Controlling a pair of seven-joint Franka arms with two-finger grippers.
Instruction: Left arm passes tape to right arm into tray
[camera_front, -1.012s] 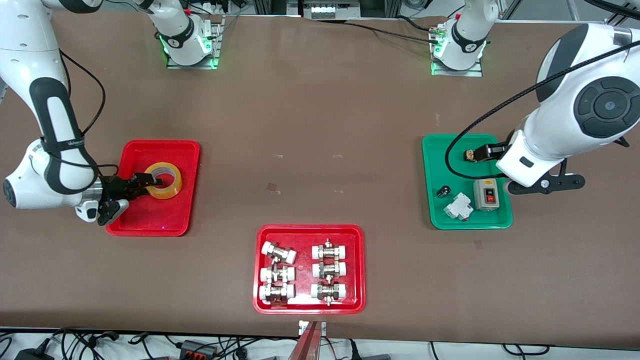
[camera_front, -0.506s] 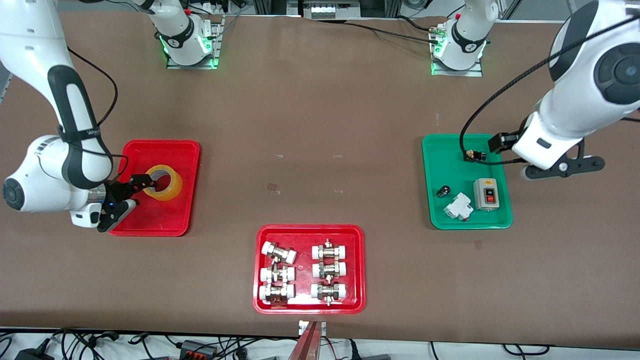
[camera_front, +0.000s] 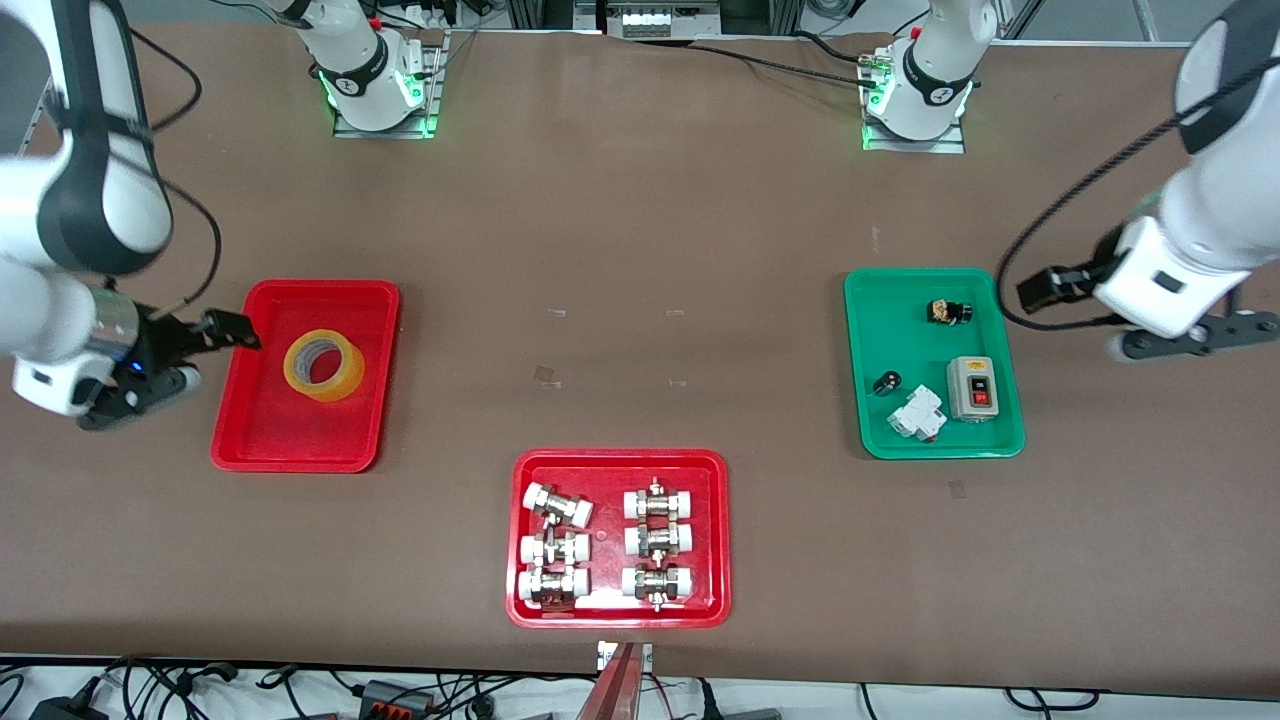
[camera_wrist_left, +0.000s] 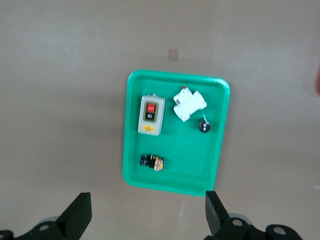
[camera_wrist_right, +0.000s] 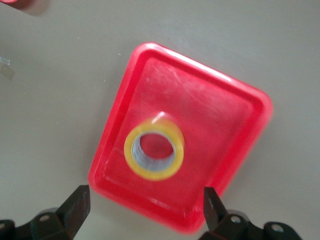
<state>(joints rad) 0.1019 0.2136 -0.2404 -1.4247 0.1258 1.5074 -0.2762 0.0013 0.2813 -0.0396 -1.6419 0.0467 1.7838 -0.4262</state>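
The yellow tape (camera_front: 323, 365) lies flat in the plain red tray (camera_front: 300, 430) at the right arm's end of the table. My right gripper (camera_front: 200, 355) is open and empty, raised over the tray's outer edge and clear of the tape. In the right wrist view the tape (camera_wrist_right: 154, 148) lies in the tray (camera_wrist_right: 210, 105) below the spread gripper (camera_wrist_right: 145, 215). My left gripper (camera_front: 1085, 315) is open and empty, up over the table beside the green tray (camera_front: 935, 440). It also shows wide open in the left wrist view (camera_wrist_left: 146, 217).
The green tray (camera_wrist_left: 175, 177) holds a grey switch box (camera_front: 972, 387), a white breaker (camera_front: 918, 412) and small black parts. A red tray of white-and-metal pipe fittings (camera_front: 618, 460) sits nearer the front camera, mid-table.
My right gripper let go of the tape, rose and drew back off the tray. My left gripper moved off the green tray toward the table's end.
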